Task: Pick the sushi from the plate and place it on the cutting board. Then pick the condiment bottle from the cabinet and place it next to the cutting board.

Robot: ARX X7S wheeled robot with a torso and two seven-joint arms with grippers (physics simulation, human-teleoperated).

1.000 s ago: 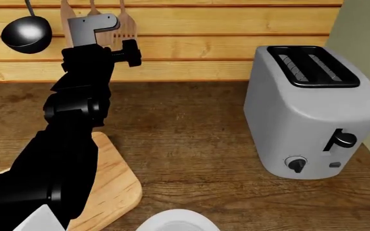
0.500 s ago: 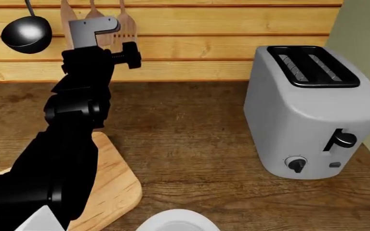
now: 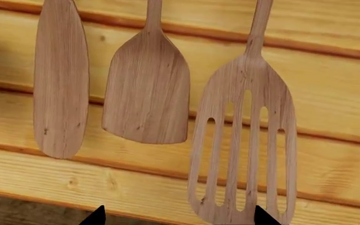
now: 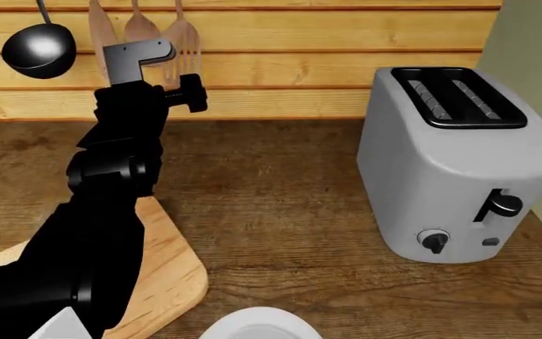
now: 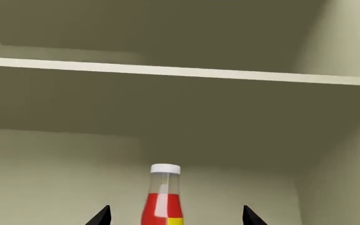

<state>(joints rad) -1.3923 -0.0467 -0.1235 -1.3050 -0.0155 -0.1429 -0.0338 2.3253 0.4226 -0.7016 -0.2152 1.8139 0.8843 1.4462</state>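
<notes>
The condiment bottle (image 5: 164,199), red with a white cap and a yellow label, stands upright inside the cabinet in the right wrist view. My right gripper (image 5: 176,221) is open, and the bottle sits between its two fingertips but farther in, apart from them. My left arm (image 4: 111,183) is raised over the cutting board (image 4: 172,272) toward the back wall. My left gripper (image 3: 180,221) is open and empty, facing hanging wooden utensils. The white plate (image 4: 257,326) shows partly at the bottom edge of the head view. The sushi is not in view.
A grey toaster (image 4: 454,162) stands at the right on the wooden counter. A black ladle (image 4: 37,49), a wooden spatula (image 3: 147,89) and a slotted spatula (image 3: 245,140) hang on the plank wall. A cabinet shelf (image 5: 180,71) runs above the bottle.
My left wrist has dropped a little along the back wall, uncovering more of the hanging utensils. The board, plate and toaster have not moved.
</notes>
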